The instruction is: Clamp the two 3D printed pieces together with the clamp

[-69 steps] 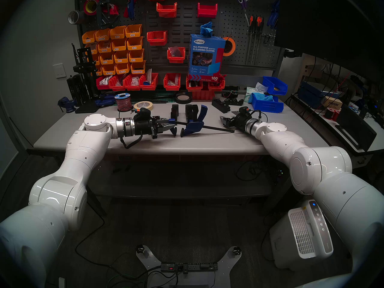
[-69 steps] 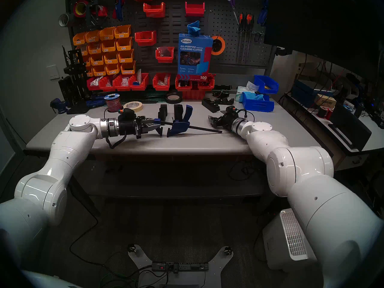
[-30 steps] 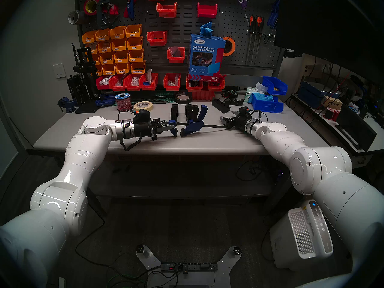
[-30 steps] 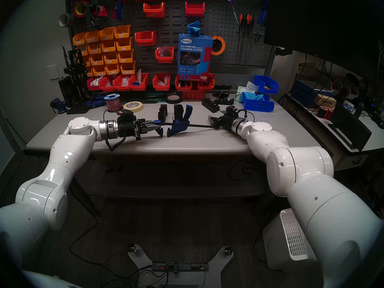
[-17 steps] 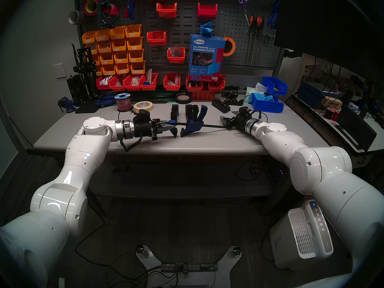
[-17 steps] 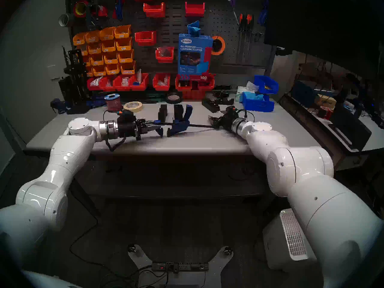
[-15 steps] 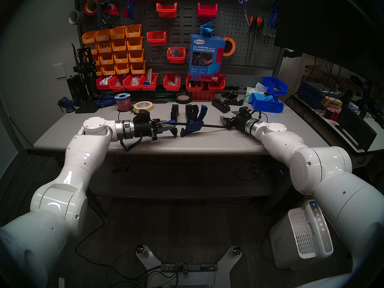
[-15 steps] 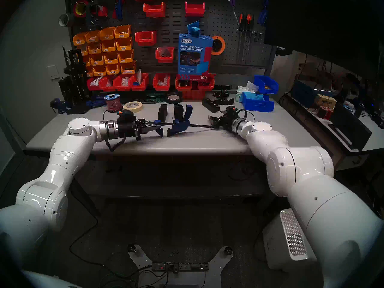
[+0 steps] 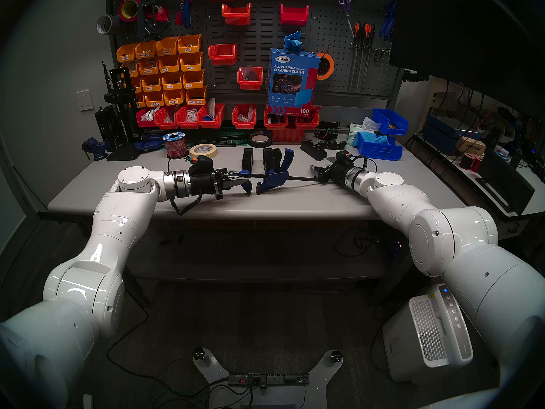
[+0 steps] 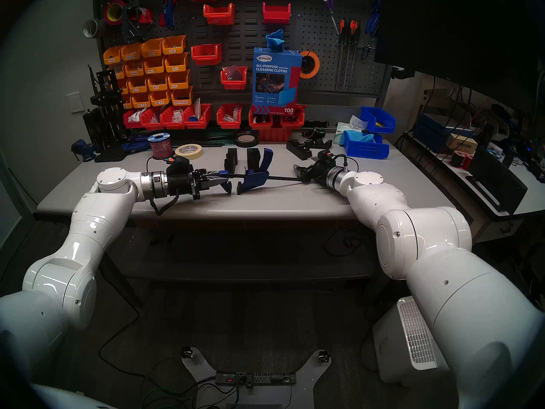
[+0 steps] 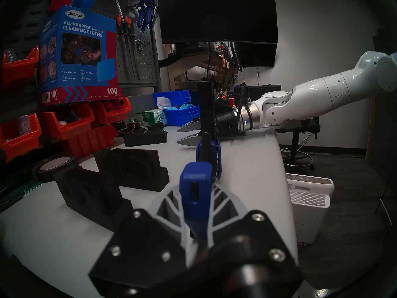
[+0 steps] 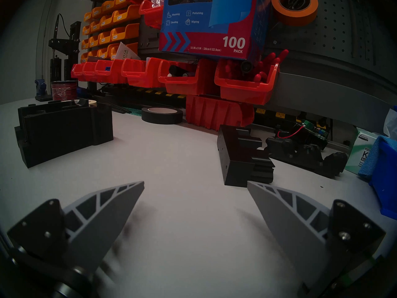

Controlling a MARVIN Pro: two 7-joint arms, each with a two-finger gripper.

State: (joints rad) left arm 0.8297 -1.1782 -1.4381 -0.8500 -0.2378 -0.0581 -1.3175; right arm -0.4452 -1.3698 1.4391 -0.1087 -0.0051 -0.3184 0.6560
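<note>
On the surface [image 9: 265, 204], the clamp [image 9: 272, 179] lies across the middle. Just behind it stand the two 3D printed pieces [image 9: 247, 159], a gap between them. The left pincer [image 9: 246, 179] is at the clamp's left end, the right pincer [image 9: 317, 172] at its right end.

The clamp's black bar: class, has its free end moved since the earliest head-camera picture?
Yes. The clamp bar's free end has shifted a little on the table, toward the right gripper.
</note>
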